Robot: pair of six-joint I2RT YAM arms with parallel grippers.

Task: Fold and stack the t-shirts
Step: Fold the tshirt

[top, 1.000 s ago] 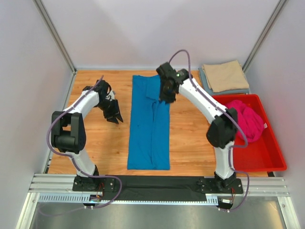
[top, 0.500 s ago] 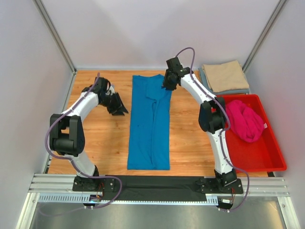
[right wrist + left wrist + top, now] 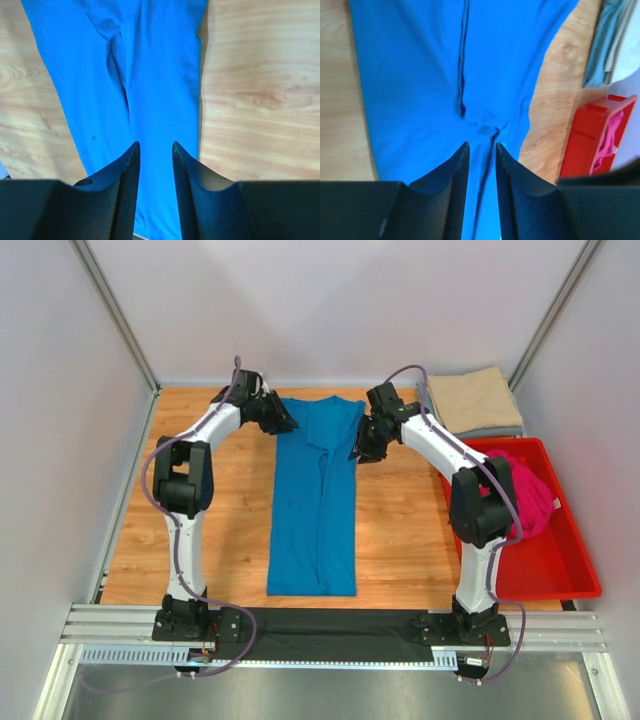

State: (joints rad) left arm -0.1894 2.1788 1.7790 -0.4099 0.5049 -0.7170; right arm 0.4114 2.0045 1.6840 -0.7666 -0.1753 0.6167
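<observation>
Running near-to-far: folded blue t-shirt (image 3: pixel 313 500)

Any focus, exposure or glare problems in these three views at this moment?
Top external: even light, sharp across the blue t-shirt, only soft shadows. Left wrist: the left gripper is dark and featureless, and the corner above the red bin washes out pale. Right wrist: wood grain on the table reads clearly; the right gripper is underexposed.

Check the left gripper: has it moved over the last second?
Yes. The left gripper went from the bare table left of the blue t-shirt toward the far edge, and now sits at the shirt's far left corner.
</observation>
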